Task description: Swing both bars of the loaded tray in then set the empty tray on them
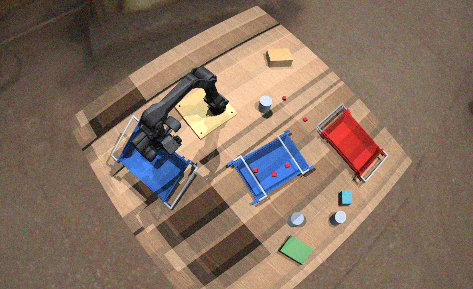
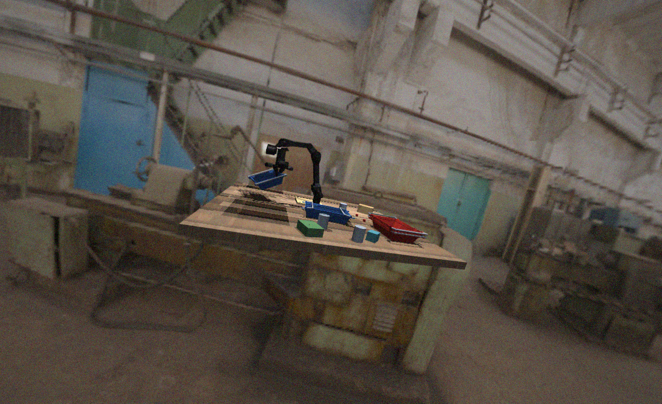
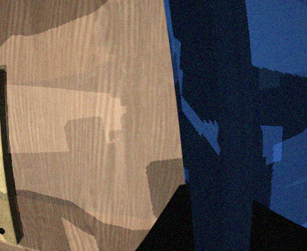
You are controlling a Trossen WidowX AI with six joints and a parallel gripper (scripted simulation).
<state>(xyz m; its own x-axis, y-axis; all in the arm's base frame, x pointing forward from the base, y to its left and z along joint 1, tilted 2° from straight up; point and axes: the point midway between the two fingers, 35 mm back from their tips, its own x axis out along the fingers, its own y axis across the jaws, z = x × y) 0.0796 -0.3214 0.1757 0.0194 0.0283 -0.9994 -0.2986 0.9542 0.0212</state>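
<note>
Above the counter [image 1: 245, 215] [image 2: 252, 221], the black pincer [image 1: 169, 141] is clamped on the near wall of the empty blue plastic tray [image 1: 141, 168] [image 2: 268, 179] [image 3: 285, 35], which hangs tilted in the air. Both grey bars [image 1: 254, 176] [image 1: 291, 154] already cross the top of the loaded blue plastic tray [image 1: 277, 183] [image 2: 323, 212], with small red blocks [image 1: 273, 174] inside. Left to do, I judge: carry it over, level it, set it on the bars, release.
</note>
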